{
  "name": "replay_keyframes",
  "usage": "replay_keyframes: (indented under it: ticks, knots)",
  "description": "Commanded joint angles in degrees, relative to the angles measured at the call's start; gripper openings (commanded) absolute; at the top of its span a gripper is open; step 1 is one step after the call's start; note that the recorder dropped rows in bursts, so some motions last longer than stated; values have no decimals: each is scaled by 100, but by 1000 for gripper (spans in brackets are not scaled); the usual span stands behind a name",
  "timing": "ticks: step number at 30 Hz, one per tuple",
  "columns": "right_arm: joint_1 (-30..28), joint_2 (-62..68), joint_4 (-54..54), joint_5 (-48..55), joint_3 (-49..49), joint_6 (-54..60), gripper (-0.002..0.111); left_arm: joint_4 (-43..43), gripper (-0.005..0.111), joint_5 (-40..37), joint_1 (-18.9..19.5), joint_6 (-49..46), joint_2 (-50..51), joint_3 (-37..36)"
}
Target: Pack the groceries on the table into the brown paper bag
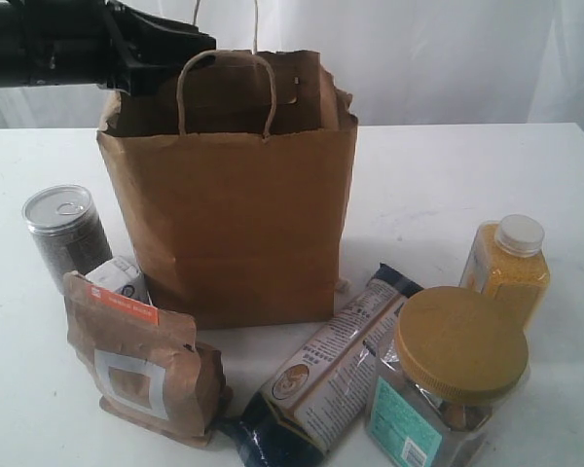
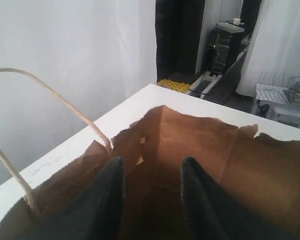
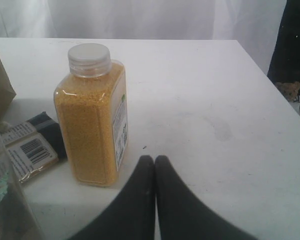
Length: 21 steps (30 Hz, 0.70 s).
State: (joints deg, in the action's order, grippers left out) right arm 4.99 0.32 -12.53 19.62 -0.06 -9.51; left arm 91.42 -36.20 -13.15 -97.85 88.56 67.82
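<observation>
The brown paper bag (image 1: 238,209) stands upright mid-table, mouth open. My left gripper (image 2: 152,165) hangs open over that mouth, nothing between its fingers; in the exterior view its black arm (image 1: 97,44) comes in at the bag's top left rim. Left of the bag stand the grey pull-tab can (image 1: 66,233) and the small white-blue carton (image 1: 119,277), with the brown orange-striped pouch (image 1: 141,360) in front. The long dark-blue packet (image 1: 321,375) lies at the front. The gold-lidded jar (image 1: 453,375) and the yellow bottle (image 1: 506,265) stand at right. My right gripper (image 3: 155,160) is shut, empty, beside the yellow bottle (image 3: 92,117).
The white table (image 1: 448,185) runs wide to the right of the bag; its far edge and right corner (image 3: 235,42) show in the right wrist view. White curtains hang behind. Beyond the table, the left wrist view shows dark equipment (image 2: 225,45) on the floor.
</observation>
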Motion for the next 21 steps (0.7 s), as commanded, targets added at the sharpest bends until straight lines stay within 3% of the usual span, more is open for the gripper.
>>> replay_keyframes:
  ticks: [1, 9, 12, 16, 21]
  knots:
    - [-44, -32, -1, -2, 6, 16, 0, 63, 43, 174, -15, 47, -366, 21]
    - [-44, -32, -1, -2, 6, 16, 0, 63, 41, 2466, -15, 13, -1300, 21]
    - [-44, -32, -1, -2, 6, 16, 0, 87, 29, 3578, -15, 45, -1688, 21]
    - [-44, -32, -1, -2, 6, 16, 0, 113, 0, 4472, -15, 45, -2036, 21]
    - [-44, -32, -1, -2, 6, 16, 0, 102, 0, 4856, -15, 45, -2121, -13]
